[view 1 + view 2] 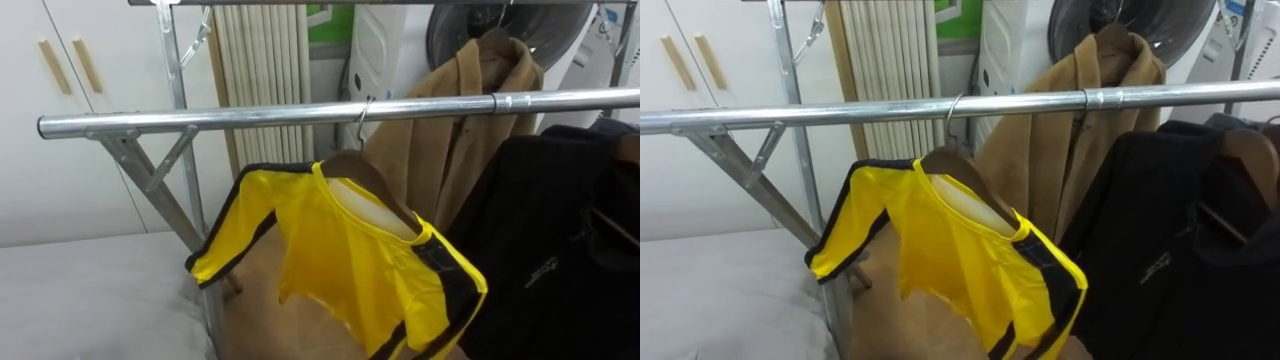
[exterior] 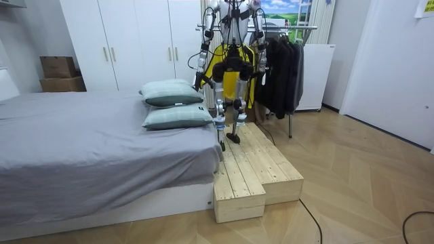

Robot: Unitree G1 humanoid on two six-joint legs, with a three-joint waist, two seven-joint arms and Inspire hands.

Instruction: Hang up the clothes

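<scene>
Already the yellow, black-trimmed shirt (image 1: 350, 260) hangs by 1 wooden hanger (image 1: 352, 166) toward the silver metal rail's (image 1: 200, 122) left end (left hand (image 2: 198, 73), right hand (image 2: 261, 66): grip unreadable).

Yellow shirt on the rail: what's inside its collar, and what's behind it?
Inside the yellow shirt's collar sits a brown wooden hanger, hooked over the metal rail. Behind it hangs a tan coat, partly covered by the shirt; the hanger's arms are hidden inside.
</scene>
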